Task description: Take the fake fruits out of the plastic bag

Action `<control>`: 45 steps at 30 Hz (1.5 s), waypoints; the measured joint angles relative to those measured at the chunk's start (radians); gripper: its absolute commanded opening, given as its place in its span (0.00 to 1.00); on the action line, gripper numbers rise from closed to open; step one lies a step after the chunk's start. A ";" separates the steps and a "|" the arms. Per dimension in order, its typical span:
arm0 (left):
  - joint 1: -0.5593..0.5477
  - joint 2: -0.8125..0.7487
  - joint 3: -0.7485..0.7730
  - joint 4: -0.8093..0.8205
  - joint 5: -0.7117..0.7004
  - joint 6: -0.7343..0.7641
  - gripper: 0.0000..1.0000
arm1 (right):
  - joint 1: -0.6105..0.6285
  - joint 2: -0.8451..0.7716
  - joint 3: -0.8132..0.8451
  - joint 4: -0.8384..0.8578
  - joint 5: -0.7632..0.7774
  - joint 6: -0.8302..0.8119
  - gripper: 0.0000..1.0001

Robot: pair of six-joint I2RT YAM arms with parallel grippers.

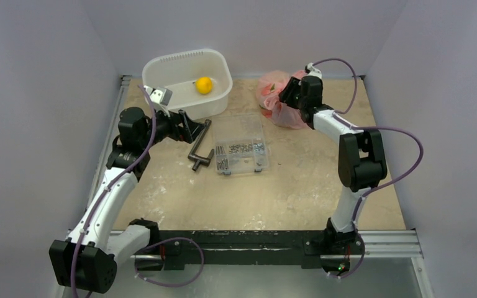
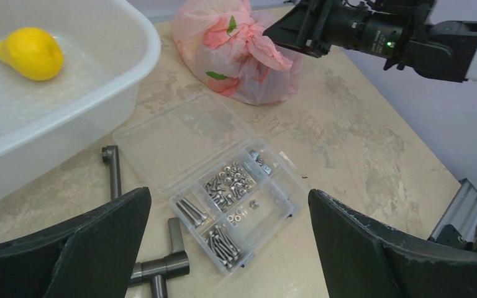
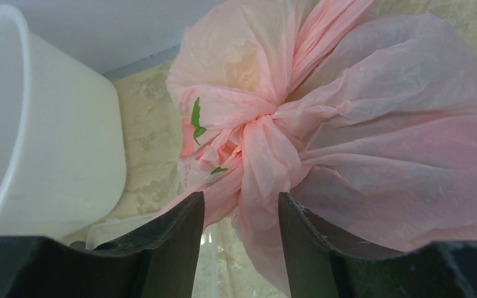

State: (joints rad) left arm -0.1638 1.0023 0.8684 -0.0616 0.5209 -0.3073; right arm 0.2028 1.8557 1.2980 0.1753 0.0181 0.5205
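The pink plastic bag [image 1: 272,93] lies at the back right of the table, its top gathered into a knot [image 3: 267,121]. Green leaf bits [image 3: 195,119] and reddish shapes show through the film, but the fruits inside are mostly hidden. My right gripper [image 1: 286,97] is at the bag's knot, and its fingers [image 3: 241,202] stand a little apart with a strand of film hanging between them. One yellow fake fruit [image 1: 204,85] lies in the white tub [image 1: 161,67]. My left gripper [image 1: 194,127] is wide open and empty [image 2: 230,248], in front of the tub.
A clear screw box [image 1: 241,152] with its lid open lies mid-table, also in the left wrist view [image 2: 223,180]. A grey T-handle tool [image 1: 200,149] lies to its left, under my left gripper. The tub wall [image 3: 37,136] stands left of the bag.
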 measured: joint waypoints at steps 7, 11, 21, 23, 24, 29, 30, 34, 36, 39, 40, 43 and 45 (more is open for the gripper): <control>0.000 0.017 0.010 0.001 0.053 -0.014 1.00 | 0.000 0.087 0.051 -0.008 -0.010 -0.006 0.28; 0.000 0.025 0.011 0.001 0.068 -0.016 1.00 | 0.000 0.095 0.058 -0.041 0.019 -0.007 0.04; 0.000 0.047 0.011 0.001 0.091 -0.033 1.00 | 0.000 -0.096 -0.142 -0.117 0.189 0.039 0.00; 0.000 0.049 0.011 0.001 0.098 -0.041 1.00 | 0.000 -0.172 -0.222 -0.133 0.208 0.061 0.00; 0.000 0.053 0.011 0.005 0.103 -0.044 1.00 | 0.000 -0.214 -0.267 -0.143 0.210 0.074 0.00; -0.003 0.079 0.020 0.021 0.119 -0.059 1.00 | 0.000 -0.431 -0.485 -0.200 0.174 0.138 0.00; -0.005 0.085 0.024 0.021 0.121 -0.061 1.00 | 0.000 -0.479 -0.523 -0.220 0.162 0.148 0.00; -0.032 0.110 0.043 0.023 0.142 -0.080 0.98 | 0.000 -0.673 -0.620 -0.351 0.103 0.172 0.00; -0.062 0.122 0.047 0.029 0.154 -0.093 0.97 | 0.000 -0.784 -0.639 -0.442 0.083 0.177 0.00; -0.140 0.136 0.047 0.026 0.156 -0.095 0.97 | 0.000 -0.947 -0.643 -0.572 0.055 0.179 0.00; -0.178 0.141 0.050 0.016 0.148 -0.093 0.97 | 0.000 -0.998 -0.644 -0.610 0.041 0.180 0.00; -0.310 0.158 0.063 -0.003 0.105 -0.091 0.97 | 0.000 -1.122 -0.658 -0.694 0.007 0.185 0.00; -0.412 0.188 0.090 -0.021 0.049 -0.089 0.97 | 0.000 -1.203 -0.690 -0.742 -0.017 0.196 0.00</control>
State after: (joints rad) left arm -0.5758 1.1908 0.9581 -0.0826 0.5701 -0.3965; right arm 0.2028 0.6529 0.6079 -0.5667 0.0013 0.7166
